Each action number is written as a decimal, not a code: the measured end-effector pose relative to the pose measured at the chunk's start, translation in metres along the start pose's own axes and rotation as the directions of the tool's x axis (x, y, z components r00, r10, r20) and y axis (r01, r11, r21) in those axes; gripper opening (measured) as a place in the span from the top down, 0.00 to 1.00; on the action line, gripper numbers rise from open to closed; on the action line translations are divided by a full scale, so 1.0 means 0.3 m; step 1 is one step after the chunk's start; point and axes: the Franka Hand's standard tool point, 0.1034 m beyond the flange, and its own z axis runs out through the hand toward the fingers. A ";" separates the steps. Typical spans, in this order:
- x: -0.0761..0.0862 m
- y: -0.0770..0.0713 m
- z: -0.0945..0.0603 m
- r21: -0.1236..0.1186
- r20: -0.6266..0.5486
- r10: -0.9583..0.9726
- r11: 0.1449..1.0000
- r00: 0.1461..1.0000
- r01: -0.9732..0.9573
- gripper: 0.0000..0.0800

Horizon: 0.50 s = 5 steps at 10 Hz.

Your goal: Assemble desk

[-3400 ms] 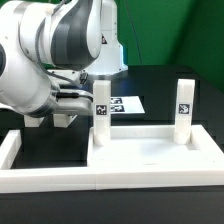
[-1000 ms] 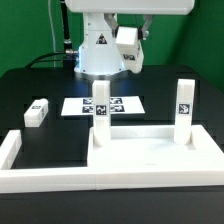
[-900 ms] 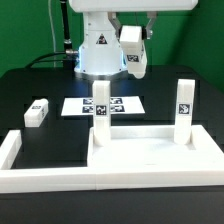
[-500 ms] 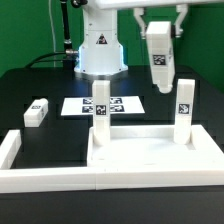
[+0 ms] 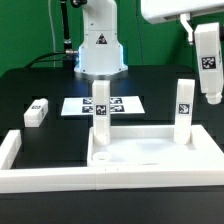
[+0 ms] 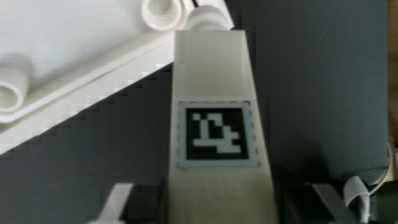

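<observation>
White square-section leg (image 5: 207, 64), black-white tagged

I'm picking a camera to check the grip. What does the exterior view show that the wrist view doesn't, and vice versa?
Exterior only: two upright legs, the loose leg, the marker board. Wrist only: both fingers flanking the held leg; the white shapes behind it are unclear. Both: the held leg and its tag.
</observation>
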 end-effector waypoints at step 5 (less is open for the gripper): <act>-0.026 0.004 0.094 -0.017 -0.022 -0.090 0.996 0.996 0.090 0.64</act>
